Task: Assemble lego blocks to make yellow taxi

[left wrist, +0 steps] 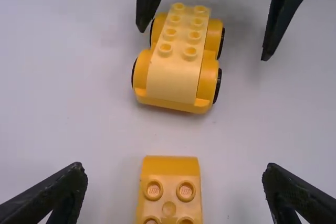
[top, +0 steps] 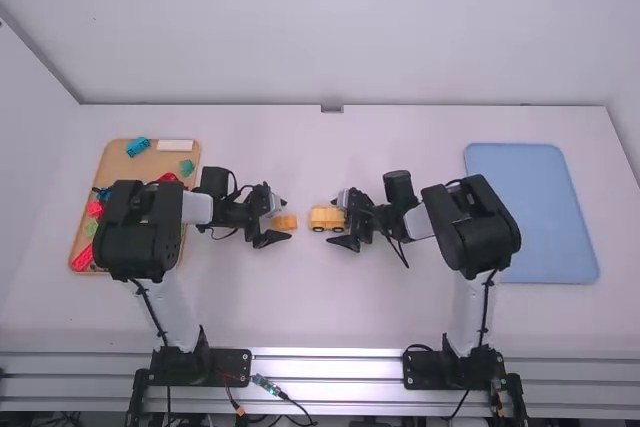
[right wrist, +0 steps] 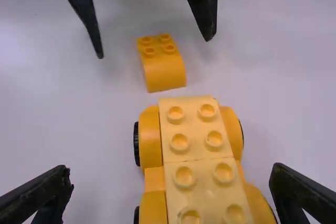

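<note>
Smooth plastic car [left wrist: 176,80], blue tray [top: 530,212] seemingly matt

A pale wall [top: 350,37] is rising behind the far edge of the white table [top: 330,317], meeting another wall [top: 25,127] beyond its far left corner; soft light is falling evenly.

The left gripper [top: 285,220] points inward at the right gripper [top: 332,220], a gap between them, each with its two black fingers spread wide and nothing between the pads touching either side. Outward from the left gripper come its black wrist [top: 216,183], a white link and the bulky black elbow [top: 150,217] of the left arm, whose base [top: 200,365] stands nearer the camera. The right arm bends in near mirror image, its wrist [top: 399,187] and black elbow [top: 470,227] outward from the right gripper.
</note>
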Available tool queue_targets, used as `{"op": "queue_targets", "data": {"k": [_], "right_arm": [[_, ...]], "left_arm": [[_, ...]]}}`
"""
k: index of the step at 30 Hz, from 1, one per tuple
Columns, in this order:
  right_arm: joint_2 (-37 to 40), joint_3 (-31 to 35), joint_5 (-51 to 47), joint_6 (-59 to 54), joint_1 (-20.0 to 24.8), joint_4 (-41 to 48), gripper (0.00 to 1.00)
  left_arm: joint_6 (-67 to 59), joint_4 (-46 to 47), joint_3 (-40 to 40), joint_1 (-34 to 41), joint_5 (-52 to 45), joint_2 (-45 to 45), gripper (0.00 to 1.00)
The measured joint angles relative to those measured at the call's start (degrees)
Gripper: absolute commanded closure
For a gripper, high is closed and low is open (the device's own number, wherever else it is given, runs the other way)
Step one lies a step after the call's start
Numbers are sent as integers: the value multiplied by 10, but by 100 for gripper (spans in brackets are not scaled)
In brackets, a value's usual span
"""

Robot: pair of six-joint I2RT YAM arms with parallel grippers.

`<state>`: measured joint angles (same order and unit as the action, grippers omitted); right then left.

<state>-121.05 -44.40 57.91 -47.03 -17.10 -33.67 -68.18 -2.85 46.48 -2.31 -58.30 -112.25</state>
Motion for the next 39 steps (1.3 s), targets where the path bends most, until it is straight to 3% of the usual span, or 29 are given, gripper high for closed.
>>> {"op": "queue_targets", "data": {"k": [12, 19, 24, 39], "right_arm": [[-17, 0, 67, -10, 34, -8, 1], [-17, 0, 71, -11, 26, -9, 1], [-17, 0, 71, -11, 22, -9, 1], [-17, 0, 64, -11, 22, -7, 1]], "left_arm": [[0, -41, 1, 0, -2, -22, 18], [-2, 10, 12, 0, -10, -49, 23], [-3, 52, 41, 2, 14, -49, 35], [-17, 56, 44, 4, 27, -49, 59]]}}
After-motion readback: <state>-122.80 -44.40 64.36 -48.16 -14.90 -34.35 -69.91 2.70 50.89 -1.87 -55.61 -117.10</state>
